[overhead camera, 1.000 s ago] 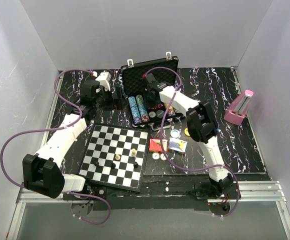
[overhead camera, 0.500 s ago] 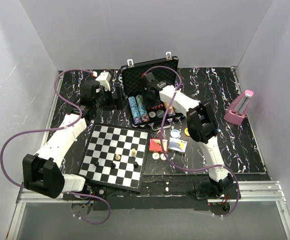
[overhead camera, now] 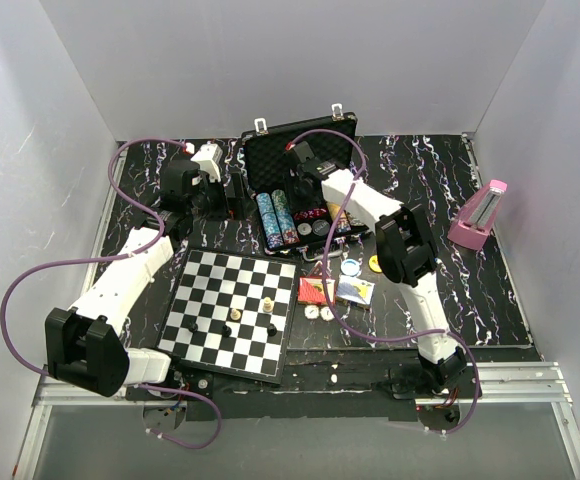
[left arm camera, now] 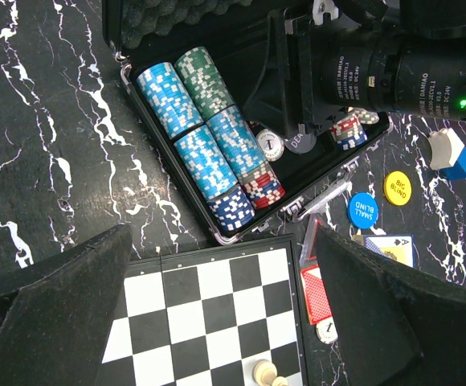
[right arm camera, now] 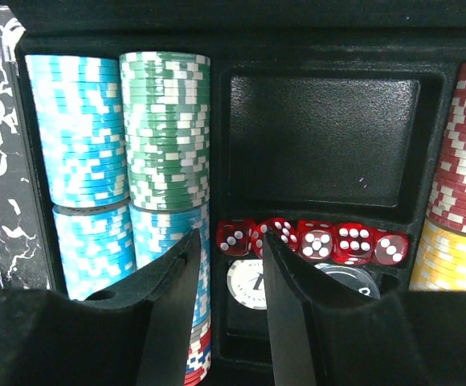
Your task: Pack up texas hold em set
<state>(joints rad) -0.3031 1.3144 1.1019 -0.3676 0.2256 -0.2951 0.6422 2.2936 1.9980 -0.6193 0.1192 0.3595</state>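
Observation:
The black briefcase (overhead camera: 270,160) lies open at the back, its foam lid raised. Rows of blue, green and red chips (right arm camera: 120,129) fill its slots. Several red dice (right arm camera: 313,240) sit in a row under an empty card compartment (right arm camera: 321,141), with a white round button (right arm camera: 249,281) below them. My right gripper (right arm camera: 230,235) hangs open just above the left end of the dice row, with nothing between its fingers. My left gripper (left arm camera: 223,233) is wide open, high over the table to the left of the case. Two card decks (overhead camera: 335,291) and blind buttons (overhead camera: 351,267) lie on the table outside the case.
A chessboard (overhead camera: 232,312) with a few pieces lies in front of the case, left of the decks. A pink metronome (overhead camera: 478,215) stands at the right. Small white discs (overhead camera: 318,313) lie near the decks. White walls enclose the table.
My right gripper's jaws have spread wider over the dice row and the arm has drawn slightly back toward the lid. The left arm has not moved.

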